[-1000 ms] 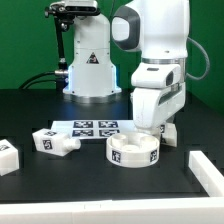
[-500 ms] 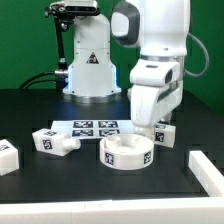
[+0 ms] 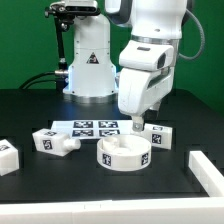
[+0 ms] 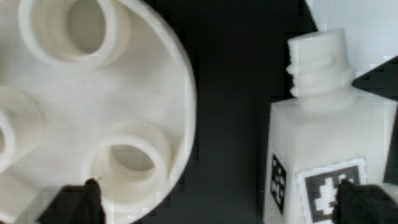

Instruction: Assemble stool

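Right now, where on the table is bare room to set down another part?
The front strip of the table is bare, bordered behind by the seat and the leg at the exterior view's left. The patch behind that leg is bare too. The middle is crowded: marker board, seat, the other leg beside it, and the open gripper above them.

Seat (image 3: 124, 152): white round dish, set rim up on the counter, with a tag on its side wall. Round holes are seen in its floor in the wrist view (image 4: 89, 100).

Leg (image 3: 160, 134): white block, laid flat just beside the seat on the exterior view's right, apart from it. A threaded stub and a tag are seen on it (image 4: 326, 130).

Second leg (image 3: 50, 141): laid well off to the exterior view's left.

Third leg (image 3: 8, 155): laid at the left edge, partly cropped.
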### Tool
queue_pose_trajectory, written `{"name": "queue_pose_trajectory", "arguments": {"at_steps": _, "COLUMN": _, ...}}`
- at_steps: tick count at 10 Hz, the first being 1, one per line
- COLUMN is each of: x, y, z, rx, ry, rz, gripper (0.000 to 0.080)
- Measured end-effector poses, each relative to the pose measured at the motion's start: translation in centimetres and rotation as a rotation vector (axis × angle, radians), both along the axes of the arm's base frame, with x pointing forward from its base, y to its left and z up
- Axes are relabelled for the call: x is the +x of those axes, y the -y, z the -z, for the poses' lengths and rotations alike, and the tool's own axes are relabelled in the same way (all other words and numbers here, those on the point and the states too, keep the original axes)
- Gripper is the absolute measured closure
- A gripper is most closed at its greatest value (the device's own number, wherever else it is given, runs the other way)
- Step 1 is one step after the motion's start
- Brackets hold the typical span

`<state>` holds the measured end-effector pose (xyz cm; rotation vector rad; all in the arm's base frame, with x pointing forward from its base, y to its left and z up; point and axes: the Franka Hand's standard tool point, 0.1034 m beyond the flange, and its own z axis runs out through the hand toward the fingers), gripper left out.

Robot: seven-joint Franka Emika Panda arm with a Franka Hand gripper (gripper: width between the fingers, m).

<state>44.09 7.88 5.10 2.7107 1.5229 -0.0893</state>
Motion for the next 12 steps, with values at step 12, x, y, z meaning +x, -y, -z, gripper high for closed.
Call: {"name": "queue_pose_trajectory", "arguments": {"at_steps": 12, "x": 0.5, "y": 3.9, "z": 1.9, "rx": 0.024, "ry": 0.009, "rz": -0.308, "gripper": 0.0151}}
